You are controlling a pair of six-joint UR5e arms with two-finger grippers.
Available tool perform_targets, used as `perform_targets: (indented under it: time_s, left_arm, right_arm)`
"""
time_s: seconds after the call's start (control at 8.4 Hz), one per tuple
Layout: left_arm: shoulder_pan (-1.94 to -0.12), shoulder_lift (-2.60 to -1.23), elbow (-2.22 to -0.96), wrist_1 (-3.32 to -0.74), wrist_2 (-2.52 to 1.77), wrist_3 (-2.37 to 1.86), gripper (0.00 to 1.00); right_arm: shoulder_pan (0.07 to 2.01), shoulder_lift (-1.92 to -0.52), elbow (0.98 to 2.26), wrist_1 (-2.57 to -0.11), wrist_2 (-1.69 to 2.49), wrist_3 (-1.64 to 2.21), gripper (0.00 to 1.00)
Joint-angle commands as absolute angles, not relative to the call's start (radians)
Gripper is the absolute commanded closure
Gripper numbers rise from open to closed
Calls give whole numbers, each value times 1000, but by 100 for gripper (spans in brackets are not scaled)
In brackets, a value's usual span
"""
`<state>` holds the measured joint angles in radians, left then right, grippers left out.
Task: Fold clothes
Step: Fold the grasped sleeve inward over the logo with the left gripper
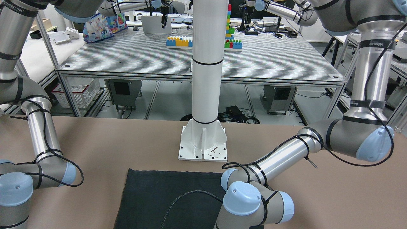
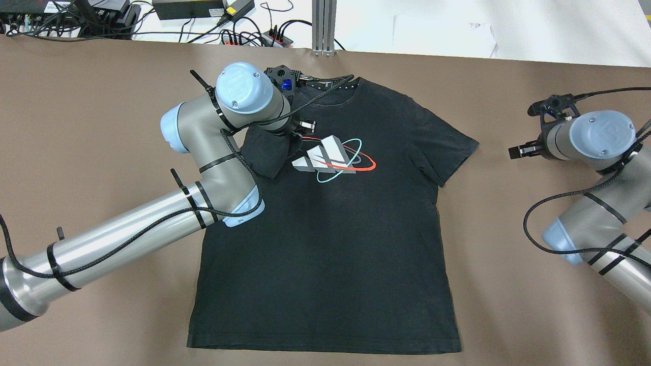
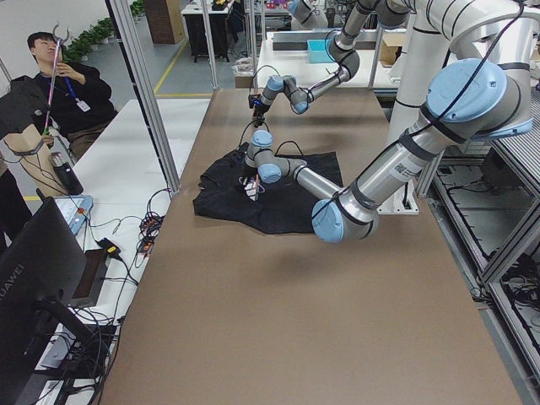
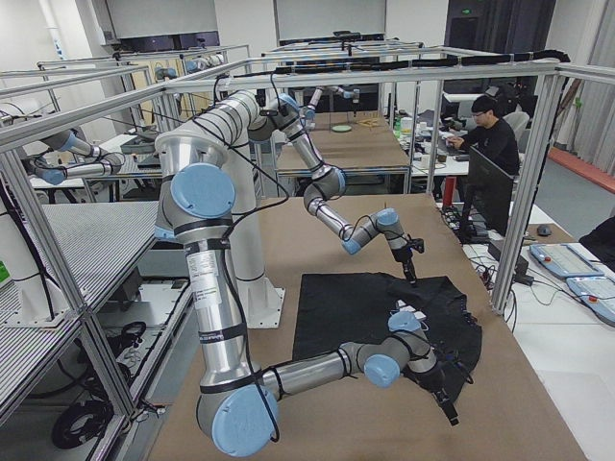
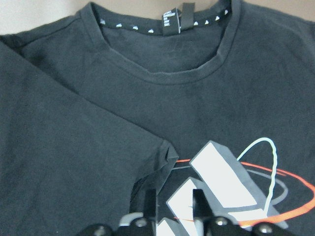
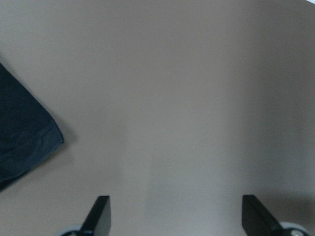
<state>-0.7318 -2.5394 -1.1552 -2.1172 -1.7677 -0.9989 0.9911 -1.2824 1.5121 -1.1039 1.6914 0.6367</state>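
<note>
Left tool (image 5: 173, 194) narrowly apart over soft black shirt (image 2: 330, 229); right tool (image 6: 174, 200) wide apart.

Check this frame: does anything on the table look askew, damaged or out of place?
Nothing looks damaged. The black T-shirt lies flat, but one sleeve is folded inward over the chest beside the left gripper, while the other sleeve lies spread out. That looks like a fold in progress, not a fault.

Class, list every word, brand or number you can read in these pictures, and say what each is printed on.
"HUAWEI": on the back of the monitor.
Neck label of the black T-shirt: white print, too small to read.
Chest graphic: no letters.
</note>
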Motion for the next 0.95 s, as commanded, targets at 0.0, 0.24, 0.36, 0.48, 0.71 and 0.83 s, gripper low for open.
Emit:
perform_targets:
  time_s: [0.0, 0.24, 0.36, 0.48, 0.71, 0.83]
  left_arm:
    - [-730, -2551, -1161, -2122, -1755, -1002, 0]
    - [-730, -2551, -1161, -2115, -1753, -1000, 0]
    - [-730, -2551, -1161, -2115, -1753, -1000, 0]
    - [-730, -2551, -1160, -2115, -1753, -1000, 0]
    - [-730, -2549, -1155, -2115, -1750, -997, 0]
    - [-730, -2548, -1155, -2115, -1749, -996, 0]
  right_arm:
    - [988, -1163, 1394, -1100, 1752, 774, 7]
    - [989, -1123, 1298, -971, 1758, 918, 7]
    - [988, -1121, 1216, -825, 1761, 984, 8]
    - [986, -1118, 1194, -775, 1769, 1030, 9]
    - [965, -1127, 1184, -712, 1764, 1052, 9]
    - [957, -1124, 1181, -709, 1760, 1078, 13]
